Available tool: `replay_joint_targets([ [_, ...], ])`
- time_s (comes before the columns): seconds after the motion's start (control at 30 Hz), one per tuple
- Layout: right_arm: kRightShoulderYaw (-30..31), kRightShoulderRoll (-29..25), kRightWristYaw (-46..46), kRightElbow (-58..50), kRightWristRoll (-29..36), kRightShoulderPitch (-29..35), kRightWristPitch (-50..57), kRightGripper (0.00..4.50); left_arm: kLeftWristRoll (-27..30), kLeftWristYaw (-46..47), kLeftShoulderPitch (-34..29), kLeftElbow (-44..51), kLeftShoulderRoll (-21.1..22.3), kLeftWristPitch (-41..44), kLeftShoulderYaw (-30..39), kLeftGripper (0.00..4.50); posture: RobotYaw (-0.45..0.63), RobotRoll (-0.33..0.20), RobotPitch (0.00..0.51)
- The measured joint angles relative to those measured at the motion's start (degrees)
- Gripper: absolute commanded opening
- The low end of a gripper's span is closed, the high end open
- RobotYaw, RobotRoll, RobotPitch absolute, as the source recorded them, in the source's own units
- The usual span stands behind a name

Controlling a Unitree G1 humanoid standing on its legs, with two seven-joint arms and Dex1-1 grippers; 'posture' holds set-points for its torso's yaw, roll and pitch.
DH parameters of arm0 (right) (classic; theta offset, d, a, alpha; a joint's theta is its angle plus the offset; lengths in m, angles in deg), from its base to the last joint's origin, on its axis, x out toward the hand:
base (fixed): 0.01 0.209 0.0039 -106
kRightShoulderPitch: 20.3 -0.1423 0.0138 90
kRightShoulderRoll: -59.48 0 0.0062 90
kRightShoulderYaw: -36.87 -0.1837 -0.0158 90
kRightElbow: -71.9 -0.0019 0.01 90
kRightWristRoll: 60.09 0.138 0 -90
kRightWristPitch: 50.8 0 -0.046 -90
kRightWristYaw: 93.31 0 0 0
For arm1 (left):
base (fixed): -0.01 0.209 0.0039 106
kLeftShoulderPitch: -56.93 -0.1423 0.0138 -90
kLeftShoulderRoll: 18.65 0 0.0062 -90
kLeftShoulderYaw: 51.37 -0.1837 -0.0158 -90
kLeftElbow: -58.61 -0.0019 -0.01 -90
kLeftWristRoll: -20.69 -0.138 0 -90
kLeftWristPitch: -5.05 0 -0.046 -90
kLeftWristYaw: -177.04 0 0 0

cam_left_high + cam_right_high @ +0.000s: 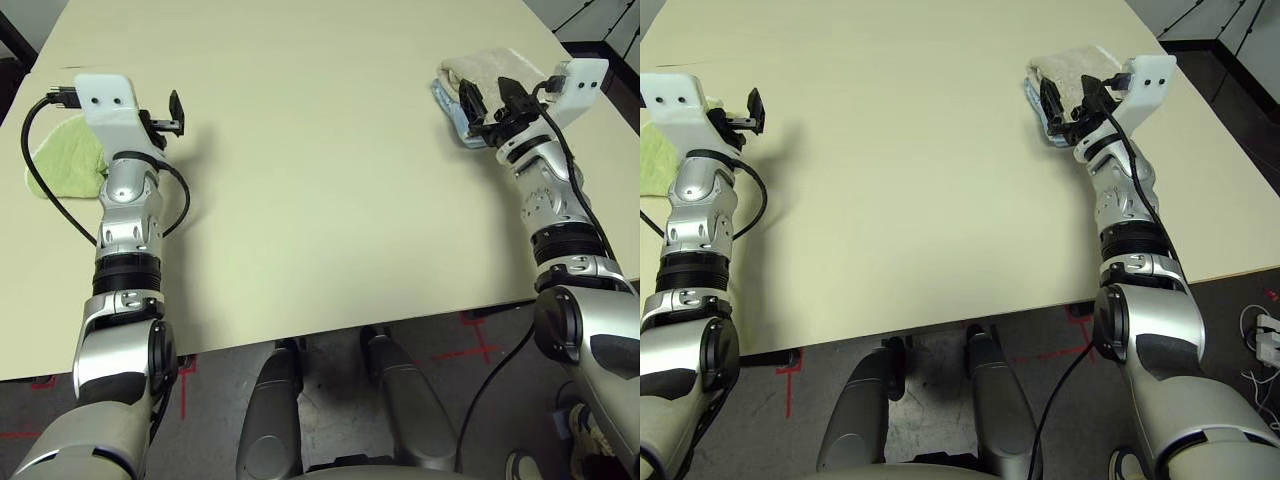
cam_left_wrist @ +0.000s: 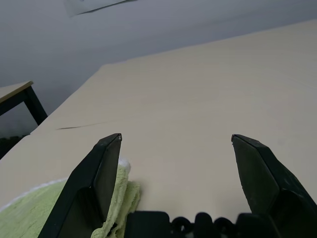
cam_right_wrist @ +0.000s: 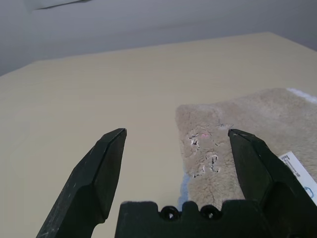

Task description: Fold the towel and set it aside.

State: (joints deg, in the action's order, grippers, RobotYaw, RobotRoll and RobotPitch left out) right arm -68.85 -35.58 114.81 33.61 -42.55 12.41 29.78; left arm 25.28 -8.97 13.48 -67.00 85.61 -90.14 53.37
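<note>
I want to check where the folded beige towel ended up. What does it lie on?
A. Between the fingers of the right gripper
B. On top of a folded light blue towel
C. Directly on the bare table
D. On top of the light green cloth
B. The beige towel lies folded with the light blue towel showing under its edge, at the table's far right; the open right gripper holds nothing.

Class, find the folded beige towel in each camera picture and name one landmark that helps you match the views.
Left eye view: beige towel at far right of the table, behind the right hand.
Right eye view: upper right, by the same hand.
Left wrist view: not in it.
Right wrist view: just beyond the right finger.
Shared landmark: the light blue towel lying under it.
</note>
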Motion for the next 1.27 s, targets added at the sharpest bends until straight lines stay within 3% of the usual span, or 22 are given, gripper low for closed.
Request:
replay_joint_targets([
  [0.33,0.4,1.0,-7.9,0.2,-3.4,-0.8,-2.4,4.47,-0.1,0.6,0.4,-3.9,4.2,-2.7,2.3,4.50,0.02,0.000,0.246],
  [0.67,1.5,2.7,-15.3,0.1,-7.3,-0.6,-5.9,4.47,0.8,0.2,0.6,-6.0,4.7,-3.5,3.4,4.50,0.02,0.000,0.246],
  [0.9,1.3,0.0,-14.8,0.6,-7.5,-0.5,-7.3,4.47,2.4,-3.3,0.8,-8.7,5.6,-4.5,4.6,4.50,0.02,0.000,0.246],
  [1.27,1.3,0.4,-14.1,0.6,-7.4,-0.3,-7.4,4.47,2.4,-4.6,0.8,-10.4,6.4,-5.2,4.7,4.50,0.02,0.000,0.240],
])
